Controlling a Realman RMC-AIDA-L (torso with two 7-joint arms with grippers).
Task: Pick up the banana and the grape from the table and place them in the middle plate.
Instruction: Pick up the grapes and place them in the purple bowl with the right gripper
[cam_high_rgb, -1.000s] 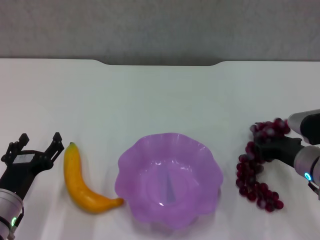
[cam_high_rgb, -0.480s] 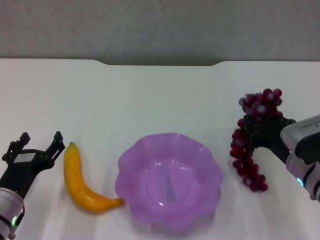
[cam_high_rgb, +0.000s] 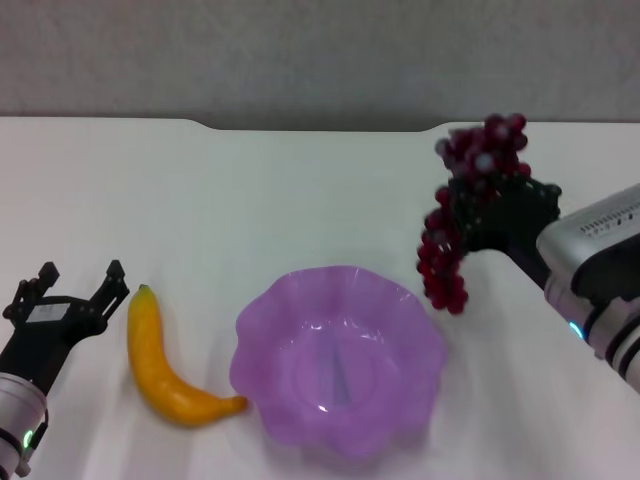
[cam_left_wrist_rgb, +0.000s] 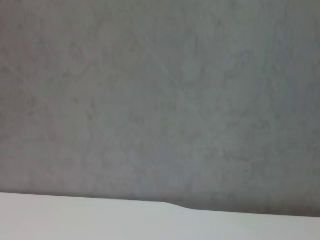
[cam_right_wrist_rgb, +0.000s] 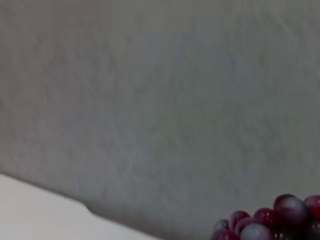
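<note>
- The grape was a bunch of small, round, dark red-purple beads, some greyish, hanging clear of the white table.
- The right gripper had its black jaws clamped on the bunch's upper part, the arm reaching in from the right.
- The middle plate, translucent purple with a wavy rim, lay below and left of those jaws.
- The banana, smooth, curved and yellow-orange, lay just right of the left gripper, whose jaws stood apart, well above the table.
</note>
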